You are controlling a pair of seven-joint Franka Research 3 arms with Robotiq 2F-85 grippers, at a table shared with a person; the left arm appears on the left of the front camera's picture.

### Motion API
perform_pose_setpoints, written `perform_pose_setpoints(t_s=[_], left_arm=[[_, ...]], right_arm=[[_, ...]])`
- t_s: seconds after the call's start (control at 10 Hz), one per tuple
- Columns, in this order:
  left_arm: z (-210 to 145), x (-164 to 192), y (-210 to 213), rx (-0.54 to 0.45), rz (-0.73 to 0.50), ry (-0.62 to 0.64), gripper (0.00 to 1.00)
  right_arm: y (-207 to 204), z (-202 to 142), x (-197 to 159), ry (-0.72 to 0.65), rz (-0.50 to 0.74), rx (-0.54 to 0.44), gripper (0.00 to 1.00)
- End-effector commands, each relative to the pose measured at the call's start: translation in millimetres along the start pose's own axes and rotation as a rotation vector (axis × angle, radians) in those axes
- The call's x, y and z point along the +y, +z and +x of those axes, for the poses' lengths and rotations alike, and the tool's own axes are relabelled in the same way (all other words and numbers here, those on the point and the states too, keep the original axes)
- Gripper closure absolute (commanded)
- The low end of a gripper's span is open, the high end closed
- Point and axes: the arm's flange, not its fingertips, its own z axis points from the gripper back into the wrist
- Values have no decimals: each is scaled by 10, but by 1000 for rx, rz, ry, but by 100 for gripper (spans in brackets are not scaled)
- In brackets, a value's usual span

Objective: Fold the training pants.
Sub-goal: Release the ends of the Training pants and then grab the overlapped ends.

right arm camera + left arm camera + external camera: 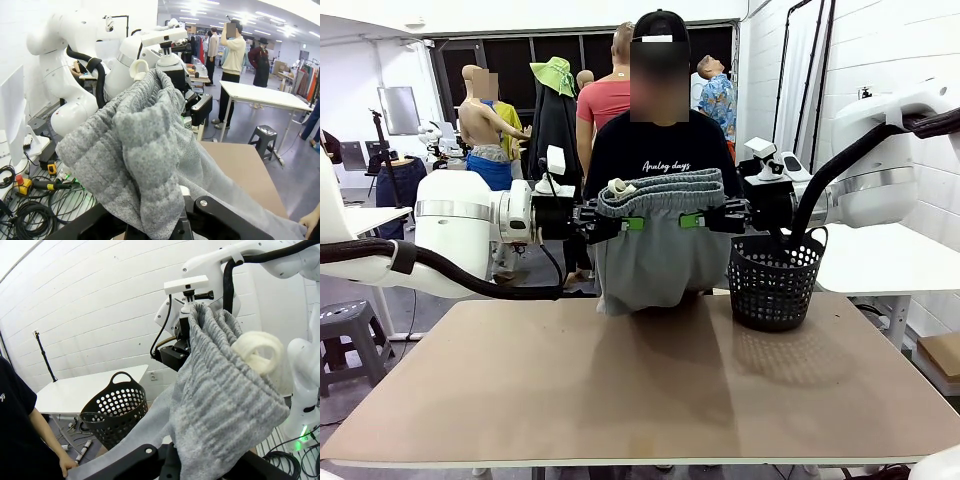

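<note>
The light grey training pants (660, 245) hang in the air above the far edge of the table, stretched by their gathered waistband between my two grippers. My left gripper (628, 222) is shut on the waistband's left end, my right gripper (695, 220) on its right end. A white drawstring loop (617, 186) sticks up near the left grip. The pants' lower end is held up off the tabletop (650, 380). In the left wrist view the bunched waistband (220, 390) covers my fingers; in the right wrist view the grey fabric (145, 150) drapes over my fingers too.
A black mesh basket (775, 280) stands on the table at the far right, just beside the pants. A person in a black T-shirt (660, 145) stands right behind the pants; a hand (67, 465) holds the pants' lower end. A white side table (257, 95) stands farther off.
</note>
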Motion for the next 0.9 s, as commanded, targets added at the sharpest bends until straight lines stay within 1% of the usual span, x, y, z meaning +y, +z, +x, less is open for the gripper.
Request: perform_pose_setpoints(t_s=[0.0, 0.8], left_arm=[[4, -35, 5, -35, 10, -15, 100], [4, -35, 5, -35, 10, -15, 100]], right_arm=[[-14, 22, 2, -2, -2, -24, 100], [-14, 22, 2, -2, -2, -24, 100]])
